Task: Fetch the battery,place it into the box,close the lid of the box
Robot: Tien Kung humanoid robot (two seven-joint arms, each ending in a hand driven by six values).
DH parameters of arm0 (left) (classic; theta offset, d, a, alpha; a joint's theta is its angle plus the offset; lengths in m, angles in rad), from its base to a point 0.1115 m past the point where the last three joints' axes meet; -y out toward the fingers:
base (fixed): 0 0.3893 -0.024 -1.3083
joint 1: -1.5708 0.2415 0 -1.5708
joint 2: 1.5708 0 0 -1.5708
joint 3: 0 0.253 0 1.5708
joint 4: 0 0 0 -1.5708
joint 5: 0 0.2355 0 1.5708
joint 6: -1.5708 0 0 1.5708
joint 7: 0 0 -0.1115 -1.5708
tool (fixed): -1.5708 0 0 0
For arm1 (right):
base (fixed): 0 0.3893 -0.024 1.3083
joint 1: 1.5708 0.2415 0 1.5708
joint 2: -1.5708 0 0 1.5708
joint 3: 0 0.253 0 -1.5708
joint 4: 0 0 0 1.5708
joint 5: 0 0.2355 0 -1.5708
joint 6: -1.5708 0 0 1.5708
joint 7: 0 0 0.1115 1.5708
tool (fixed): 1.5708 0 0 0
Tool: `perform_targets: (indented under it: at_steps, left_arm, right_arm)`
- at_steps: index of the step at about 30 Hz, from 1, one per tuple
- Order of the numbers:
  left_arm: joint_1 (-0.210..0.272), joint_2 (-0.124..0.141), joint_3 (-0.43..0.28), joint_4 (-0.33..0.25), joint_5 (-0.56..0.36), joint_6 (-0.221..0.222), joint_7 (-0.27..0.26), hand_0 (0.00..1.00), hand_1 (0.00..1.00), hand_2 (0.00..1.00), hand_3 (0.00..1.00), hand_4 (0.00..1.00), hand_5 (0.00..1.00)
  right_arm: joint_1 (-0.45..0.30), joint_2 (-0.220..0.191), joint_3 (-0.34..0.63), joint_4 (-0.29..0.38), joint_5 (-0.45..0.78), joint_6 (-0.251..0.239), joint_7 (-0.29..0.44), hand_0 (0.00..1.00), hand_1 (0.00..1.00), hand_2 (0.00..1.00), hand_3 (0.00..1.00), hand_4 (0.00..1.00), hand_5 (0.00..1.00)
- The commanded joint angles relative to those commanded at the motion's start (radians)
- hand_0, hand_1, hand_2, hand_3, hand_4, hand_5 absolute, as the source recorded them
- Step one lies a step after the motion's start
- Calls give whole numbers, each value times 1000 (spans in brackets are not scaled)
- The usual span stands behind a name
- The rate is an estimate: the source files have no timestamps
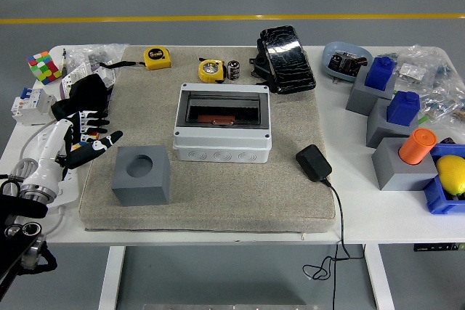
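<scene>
The battery, a small black cylinder, stands on the beige mat near its far edge, next to a yellow tape measure. The grey box sits at the mat's middle, with a dark see-through lid and an orange thing inside. The lid is down. My left hand is at the mat's left edge, fingers spread and empty, far from the battery and box. My right arm is out of view.
A grey cube with a round hole stands near my left hand. A second tape measure, a black pouch and a power adapter lie on the mat. A Rubik's cube is far left. Grey and blue blocks stand right.
</scene>
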Motion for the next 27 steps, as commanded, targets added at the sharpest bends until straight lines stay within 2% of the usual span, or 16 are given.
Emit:
perform_targets:
  at_steps: [5,11,16,20,23,24,25,27]
  left_arm:
    - [9,-5,-3,-16,3,0,8,394,581,631,637,984,376]
    - [8,-4,13,-27,-3,-6,14,394,579,630,636,986,380]
    - [4,-7,2,-40,0,-14,19,394,579,630,636,986,380]
    - [-38,-1,12,-40,-3,-12,18,392,579,631,637,986,380]
    - [-72,29,57,-42,-9,-17,21,393,578,630,636,986,383]
    - [-69,34,63,-44,-11,-19,22,393,578,630,636,986,383]
    - [-55,33,61,-47,-11,-20,23,393,578,630,636,986,383]
    - [-34,24,51,-49,-9,-19,23,393,578,630,636,986,383]
  right_arm:
    - [7,-4,12,0,-5,0,0,652,673,688,581,951,558]
    - [0,-5,86,0,-70,2,-18,653,673,688,580,951,559]
    - [-12,-5,80,0,-48,4,-1,653,673,688,580,951,559]
    - [20,4,130,0,-80,8,-21,652,673,688,580,950,560]
    - [15,-9,23,6,20,19,21,651,674,688,581,950,559]
    - [8,-16,-4,8,38,18,24,651,674,688,581,950,559]
    - [1,-21,9,3,24,17,16,651,674,688,581,950,559]
    - [-5,-21,78,0,-41,9,-14,651,674,688,581,950,559]
